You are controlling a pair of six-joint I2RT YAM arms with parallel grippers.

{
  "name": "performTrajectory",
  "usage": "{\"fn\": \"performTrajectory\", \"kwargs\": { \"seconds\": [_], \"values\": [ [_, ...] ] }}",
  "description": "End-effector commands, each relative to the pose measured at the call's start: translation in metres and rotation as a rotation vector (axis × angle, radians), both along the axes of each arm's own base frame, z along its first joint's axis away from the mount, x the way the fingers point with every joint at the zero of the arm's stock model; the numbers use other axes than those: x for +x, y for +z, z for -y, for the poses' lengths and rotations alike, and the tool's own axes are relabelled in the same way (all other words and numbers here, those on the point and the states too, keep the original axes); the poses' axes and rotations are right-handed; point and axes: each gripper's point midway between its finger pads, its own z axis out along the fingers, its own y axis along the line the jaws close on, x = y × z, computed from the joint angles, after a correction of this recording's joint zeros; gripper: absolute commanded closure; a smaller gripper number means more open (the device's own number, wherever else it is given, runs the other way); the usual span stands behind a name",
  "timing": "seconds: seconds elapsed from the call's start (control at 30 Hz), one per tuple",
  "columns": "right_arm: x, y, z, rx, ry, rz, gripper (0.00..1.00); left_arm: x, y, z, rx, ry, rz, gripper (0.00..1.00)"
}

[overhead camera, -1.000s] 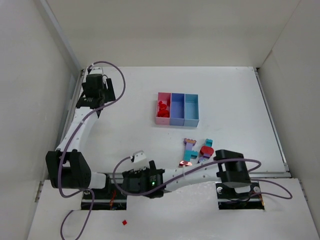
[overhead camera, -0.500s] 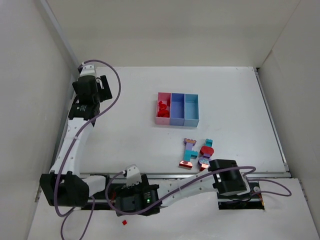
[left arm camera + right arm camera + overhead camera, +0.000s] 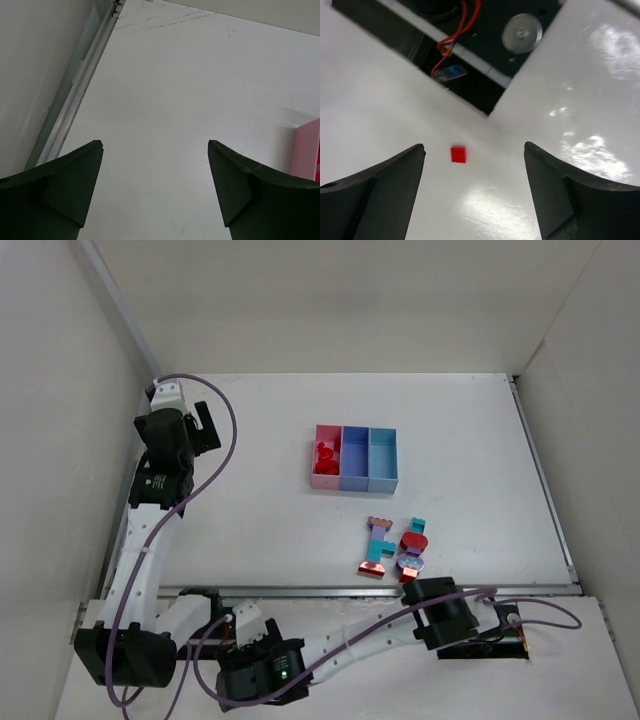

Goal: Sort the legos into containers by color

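A small red lego chip (image 3: 458, 154) lies on the white ledge in front of the table, between the fingers of my open right gripper (image 3: 474, 146) and nearer the left one. In the top view that gripper (image 3: 252, 682) hangs over the ledge and hides the chip. The three joined containers stand mid-table: pink (image 3: 326, 480), purple-blue (image 3: 354, 458) and light blue (image 3: 383, 458). Red legos (image 3: 322, 452) lie in the pink one. A multicolour lego clump (image 3: 378, 545) and a red-and-teal clump (image 3: 412, 543) lie below the bins. My left gripper (image 3: 203, 426) is open and empty at the far left.
A dark slot with red wires (image 3: 451, 47) and a metal disc (image 3: 521, 32) lies just beyond the chip. White walls enclose the table. A metal rail (image 3: 75, 95) runs along the left edge. The pink bin's corner (image 3: 309, 150) shows at the right of the left wrist view.
My right arm has swung down and left off the table edge, so its gripper now covers the red chip on the ledge. My left gripper has drifted left and slightly back.
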Motion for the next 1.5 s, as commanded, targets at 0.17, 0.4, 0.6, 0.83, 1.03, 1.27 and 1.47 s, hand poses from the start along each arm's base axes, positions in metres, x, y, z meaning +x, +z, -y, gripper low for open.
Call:
{"fn": "performTrajectory", "kwargs": {
  "seconds": [0.17, 0.4, 0.6, 0.83, 1.03, 1.27, 1.47],
  "values": [
    [-0.028, -0.030, -0.001, -0.083, 0.068, -0.067, 0.22, 0.000, 0.011, 0.001, -0.002, -0.014, 0.050, 0.15],
    [-0.030, -0.041, -0.012, -0.131, 0.111, -0.032, 0.39, 0.002, 0.003, 0.005, -0.017, -0.029, 0.033, 0.15],
    [-0.043, -0.048, -0.013, -0.164, 0.158, -0.055, 0.39, 0.003, 0.005, 0.005, -0.009, -0.032, 0.041, 0.15],
    [-0.047, -0.051, -0.014, -0.183, 0.165, -0.068, 0.45, 0.004, 0.003, 0.007, -0.012, -0.041, 0.040, 0.15],
    [-0.057, -0.053, -0.013, -0.224, 0.181, -0.057, 0.45, 0.004, 0.003, 0.007, -0.012, -0.041, 0.040, 0.15],
    [-0.053, -0.061, -0.007, -0.246, 0.168, -0.047, 0.53, 0.005, 0.000, 0.007, -0.012, -0.041, 0.031, 0.15],
    [-0.053, -0.061, -0.007, -0.246, 0.168, -0.047, 0.71, 0.005, 0.000, 0.006, -0.003, -0.044, 0.029, 0.15]
  ]
}}
